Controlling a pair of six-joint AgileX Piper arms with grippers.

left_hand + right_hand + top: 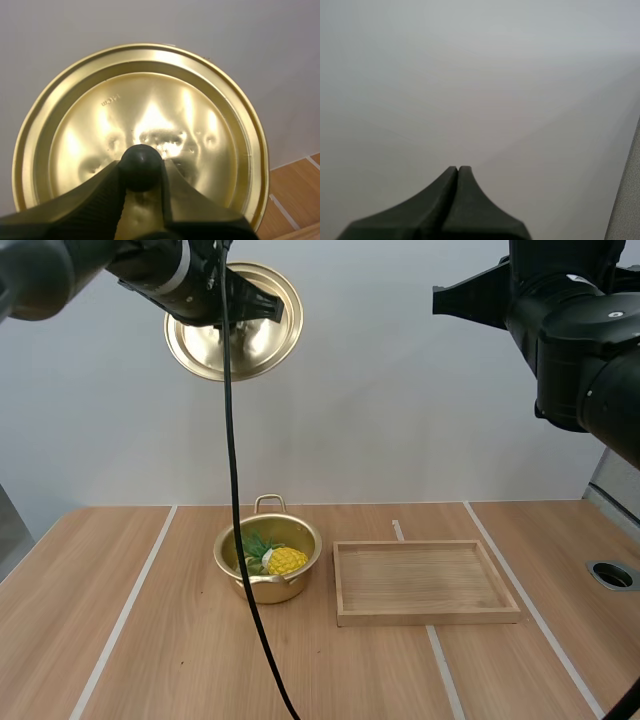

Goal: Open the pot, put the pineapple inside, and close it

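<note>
Left jaws are clamping the lid (250, 345) by its black knob (140, 167) high above the tabletop (60, 620), right jaws are resting pressed together empty, and the pineapple (287, 560) is lying inside the uncovered pot (270, 590), leaving only the closing.

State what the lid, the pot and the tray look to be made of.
Lid: thin gold-coloured metal, perhaps anodised aluminium or brass. It is glossy, with mirror glare and small dents. Pot: seemingly the same shiny gold metal. Tray: pale wood, matt, with visible grain lines.

Pineapple (286, 561) in open pot (262, 588), lid (265, 340) aloft
</note>
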